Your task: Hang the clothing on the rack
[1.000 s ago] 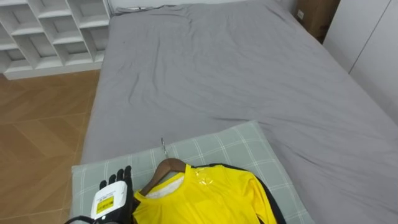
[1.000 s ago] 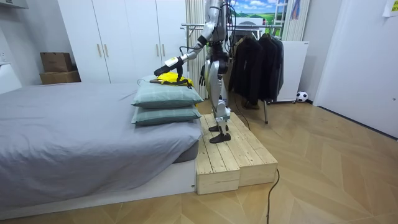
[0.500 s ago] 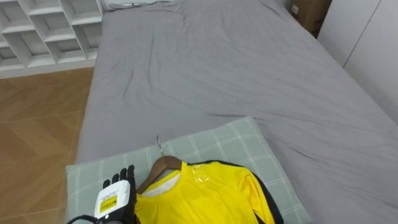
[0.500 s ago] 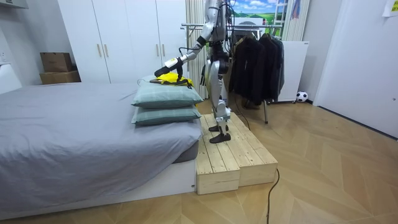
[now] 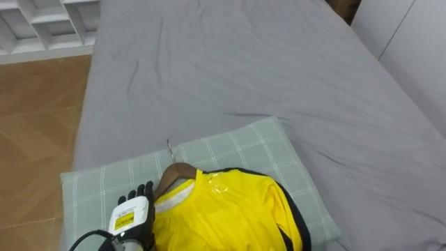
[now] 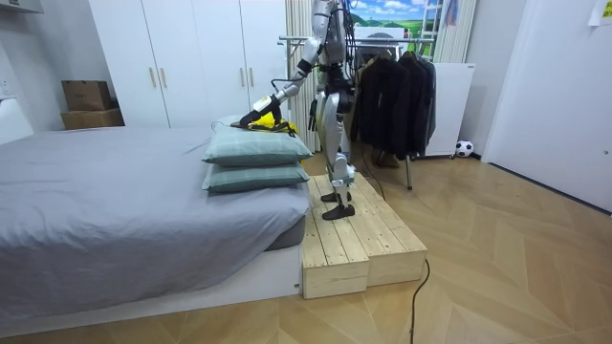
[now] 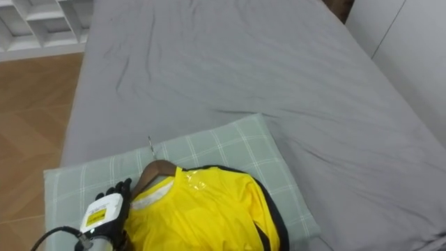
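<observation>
A yellow shirt [image 5: 223, 213] with dark trim hangs on a wooden hanger [image 5: 174, 173] that lies flat on a green checked pillow [image 5: 244, 146] at the near end of the grey bed [image 5: 244, 63]. The hanger's metal hook [image 5: 168, 146] points away from me. My left hand [image 5: 132, 213] rests at the shirt's left shoulder, beside the hanger's left arm, its dark fingers fairly straight and pointing up the pillow. In the room view I stand on a wooden platform [image 6: 359, 234] by the bed, with that arm reaching down to the shirt [image 6: 273, 122] on two stacked pillows [image 6: 253, 146].
White shelving [image 5: 42, 21] and wooden floor [image 5: 35, 104] lie left of the bed. Behind me in the room view stands a clothes rack with dark jackets [image 6: 392, 86]. White wardrobes [image 6: 182, 57] line the far wall, and a small ball [image 6: 464, 149] lies on the floor.
My left arm has lowered slightly at the shirt's left shoulder. The eye view has shifted, so the pillow and shirt sit higher in it.
</observation>
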`<state>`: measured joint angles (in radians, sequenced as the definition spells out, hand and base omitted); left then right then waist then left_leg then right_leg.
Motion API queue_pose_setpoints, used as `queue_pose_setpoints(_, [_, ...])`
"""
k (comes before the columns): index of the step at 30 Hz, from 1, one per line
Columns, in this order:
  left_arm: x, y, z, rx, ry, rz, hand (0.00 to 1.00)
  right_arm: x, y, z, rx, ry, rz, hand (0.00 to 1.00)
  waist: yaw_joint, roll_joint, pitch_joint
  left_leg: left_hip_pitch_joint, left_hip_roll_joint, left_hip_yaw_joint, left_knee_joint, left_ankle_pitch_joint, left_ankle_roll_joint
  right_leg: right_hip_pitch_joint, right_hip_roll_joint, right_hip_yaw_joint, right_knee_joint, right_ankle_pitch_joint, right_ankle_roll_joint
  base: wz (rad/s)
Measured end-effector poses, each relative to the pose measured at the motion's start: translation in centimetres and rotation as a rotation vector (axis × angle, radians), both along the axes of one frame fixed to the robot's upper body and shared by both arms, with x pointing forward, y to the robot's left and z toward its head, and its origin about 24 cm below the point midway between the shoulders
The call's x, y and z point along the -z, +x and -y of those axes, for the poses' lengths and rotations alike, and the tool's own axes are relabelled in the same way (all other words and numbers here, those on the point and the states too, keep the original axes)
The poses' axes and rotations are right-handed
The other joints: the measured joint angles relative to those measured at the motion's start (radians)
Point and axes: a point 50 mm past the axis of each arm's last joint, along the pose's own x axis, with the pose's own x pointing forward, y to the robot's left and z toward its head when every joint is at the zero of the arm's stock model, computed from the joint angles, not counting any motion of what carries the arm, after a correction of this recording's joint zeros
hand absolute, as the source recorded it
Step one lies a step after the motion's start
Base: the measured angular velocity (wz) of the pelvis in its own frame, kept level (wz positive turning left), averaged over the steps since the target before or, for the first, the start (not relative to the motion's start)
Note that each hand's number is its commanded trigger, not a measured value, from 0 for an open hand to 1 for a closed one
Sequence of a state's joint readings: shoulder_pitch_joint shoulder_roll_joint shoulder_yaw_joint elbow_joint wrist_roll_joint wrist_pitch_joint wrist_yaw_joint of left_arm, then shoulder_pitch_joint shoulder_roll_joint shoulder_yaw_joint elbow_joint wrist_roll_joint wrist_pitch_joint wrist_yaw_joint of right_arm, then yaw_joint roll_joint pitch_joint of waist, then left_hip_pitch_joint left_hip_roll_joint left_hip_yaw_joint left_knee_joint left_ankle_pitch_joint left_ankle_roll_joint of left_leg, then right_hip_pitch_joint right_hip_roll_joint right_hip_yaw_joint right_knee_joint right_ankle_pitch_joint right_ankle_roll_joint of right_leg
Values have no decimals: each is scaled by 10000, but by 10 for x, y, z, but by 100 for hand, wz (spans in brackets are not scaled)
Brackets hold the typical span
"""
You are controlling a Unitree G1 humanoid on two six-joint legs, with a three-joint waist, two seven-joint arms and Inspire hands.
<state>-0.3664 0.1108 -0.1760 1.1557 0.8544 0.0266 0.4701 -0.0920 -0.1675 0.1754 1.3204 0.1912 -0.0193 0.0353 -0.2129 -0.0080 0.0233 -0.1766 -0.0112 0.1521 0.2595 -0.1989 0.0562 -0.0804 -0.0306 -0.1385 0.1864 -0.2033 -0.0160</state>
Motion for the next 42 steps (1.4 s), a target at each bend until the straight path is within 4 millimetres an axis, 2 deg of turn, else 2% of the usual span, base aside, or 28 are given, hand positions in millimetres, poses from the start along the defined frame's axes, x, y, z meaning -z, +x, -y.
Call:
queue_pose_setpoints(3, [-3,6,2,186,196,-37,0,-1,4,0,-24,-17,38,0,-17,6,55,-123,0,-11,-3,20,-2,-114,3,-5,-7,2,-4,1])
queue_pose_setpoints(8, [-7,11,1,214,276,49,0,-2,10,-3,-292,-57,99,0,-8,-13,68,-312,-1,-3,-9,62,-13,-329,3,11,22,4,-7,-1])
queue_pose_setpoints(12, [-15,20,-5,-19,134,190,0,-4,22,-8,-627,-89,209,0,0,-132,137,-459,9,-4,-29,110,-22,-558,6,10,143,5,-8,0])
queue_pose_setpoints(20, [-21,29,-8,-297,-49,280,0,-7,35,-13,-749,-27,448,0,10,-249,205,-637,14,-18,-33,130,-11,-816,-3,-4,276,5,-8,0])
queue_pose_setpoints(29, [-22,30,-10,-232,-68,387,0,-8,39,-14,-688,12,593,0,19,-262,199,-767,28,-51,-18,133,-15,-961,5,-40,356,4,-8,0])
queue_pose_setpoints(42, [-20,28,-12,-389,-190,317,0,-7,35,-15,-533,75,446,0,29,-351,189,-756,34,-43,-17,135,-17,-951,8,-42,356,4,-8,0])
